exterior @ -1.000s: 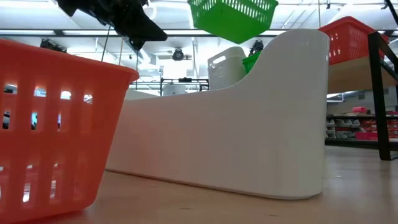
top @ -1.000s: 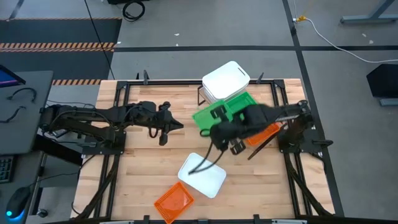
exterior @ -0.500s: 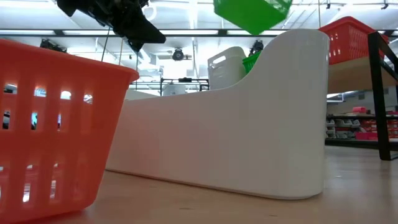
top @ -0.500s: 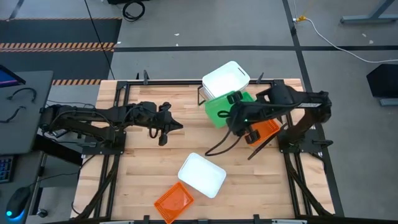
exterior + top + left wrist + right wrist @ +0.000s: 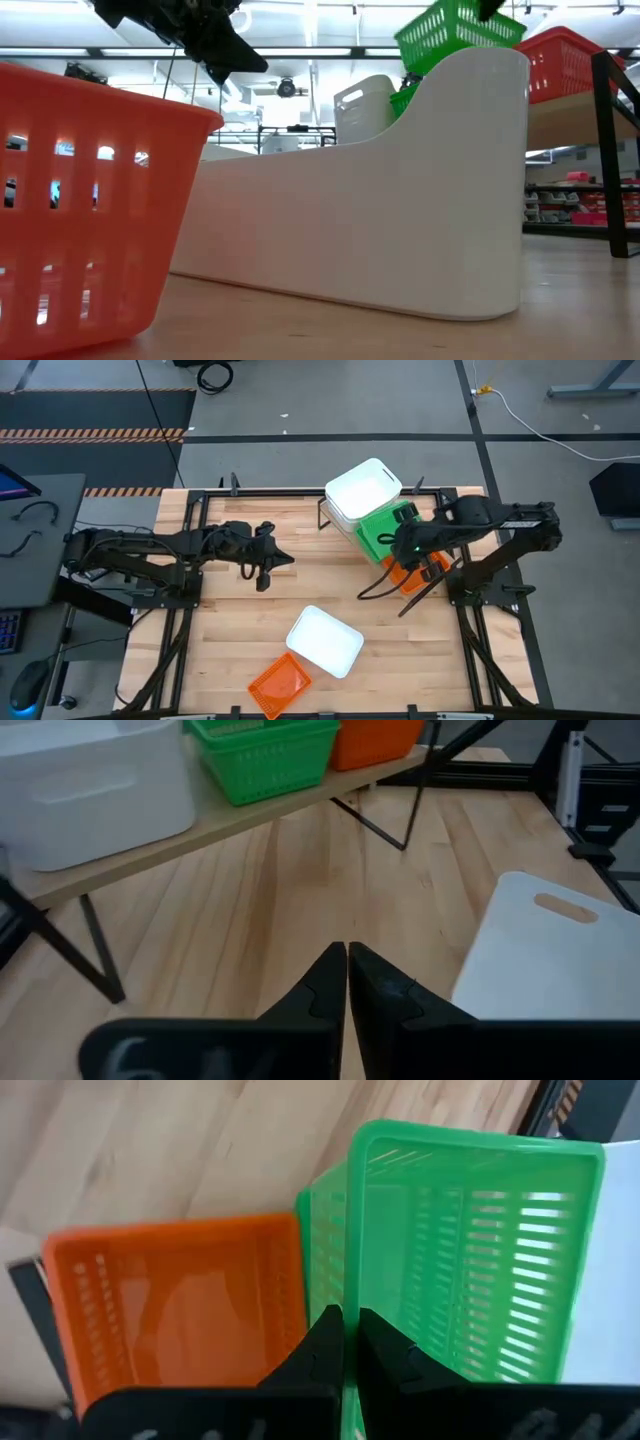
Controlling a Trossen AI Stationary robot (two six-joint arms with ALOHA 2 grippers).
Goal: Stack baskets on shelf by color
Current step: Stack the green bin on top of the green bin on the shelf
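My right gripper (image 5: pixel 350 1342) is shut on a green basket (image 5: pixel 378 530) and holds it in the air over the shelf (image 5: pixel 230 825) at the table's far right. On the slanted shelf a white basket (image 5: pixel 363 488), another green basket (image 5: pixel 265 760) and an orange basket (image 5: pixel 422 572) rest on their bases in a row. A white basket (image 5: pixel 325 640) and an orange basket (image 5: pixel 278 682) lie on the table near its front edge. My left gripper (image 5: pixel 347 960) is shut, holds nothing and hangs above the table's left half. My right gripper pinches one side wall of the green basket at its rim (image 5: pixel 352 1295), one finger inside the basket and one outside. The fingers come from above, slanting down. The basket is lifted clear of the shelf and hangs tilted (image 5: pixel 455 35), its open side up.
The shelf's thin black legs (image 5: pixel 385 825) stand on the wooden tabletop. Bare tabletop (image 5: pixel 230 630) lies between my left arm and the two baskets at the front. The black frame rails (image 5: pixel 180 640) run along the table's sides.
My right gripper has carried the green basket from over the table's middle toward the far right, and it now hangs over the shelf between the white and orange baskets. The basket stayed lifted clear and is now more tilted.
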